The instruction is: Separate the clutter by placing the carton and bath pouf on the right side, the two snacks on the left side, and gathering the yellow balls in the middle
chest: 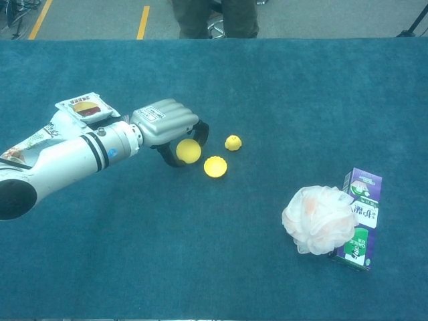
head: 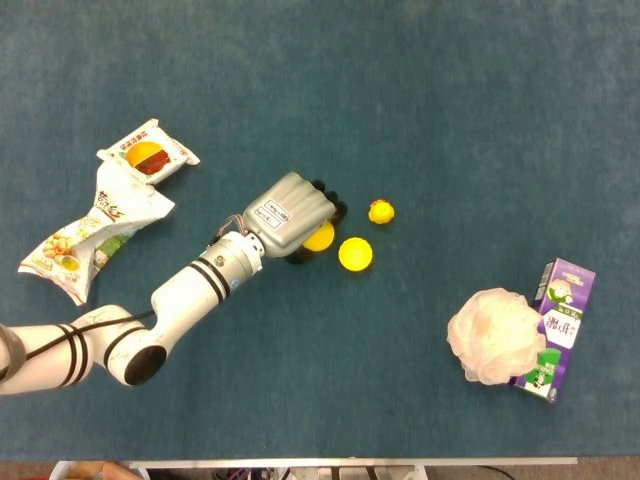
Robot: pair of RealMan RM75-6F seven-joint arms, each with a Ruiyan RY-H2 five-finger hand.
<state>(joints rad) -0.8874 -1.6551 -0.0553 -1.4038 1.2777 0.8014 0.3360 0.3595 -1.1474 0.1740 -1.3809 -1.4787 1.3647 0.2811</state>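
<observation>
My left hand (head: 291,214) (chest: 167,126) holds a yellow ball (head: 319,236) (chest: 188,151) near the table's middle, its fingers curled round it. Just to the ball's right lie a second yellow ball (head: 355,254) (chest: 215,166) and a smaller yellow one (head: 381,211) (chest: 233,142). Two snack packs sit at the left: a small one with a red and orange print (head: 148,154) (chest: 87,108) and a larger white bag (head: 92,231) (chest: 30,144). At the right, a pale bath pouf (head: 496,336) (chest: 318,219) leans against a purple carton (head: 556,329) (chest: 358,218). My right hand is not in view.
The table is covered in dark teal cloth (head: 400,90) (chest: 200,254). Its front edge (head: 350,462) runs along the bottom of the head view. A person's legs (chest: 214,17) stand behind the far edge in the chest view.
</observation>
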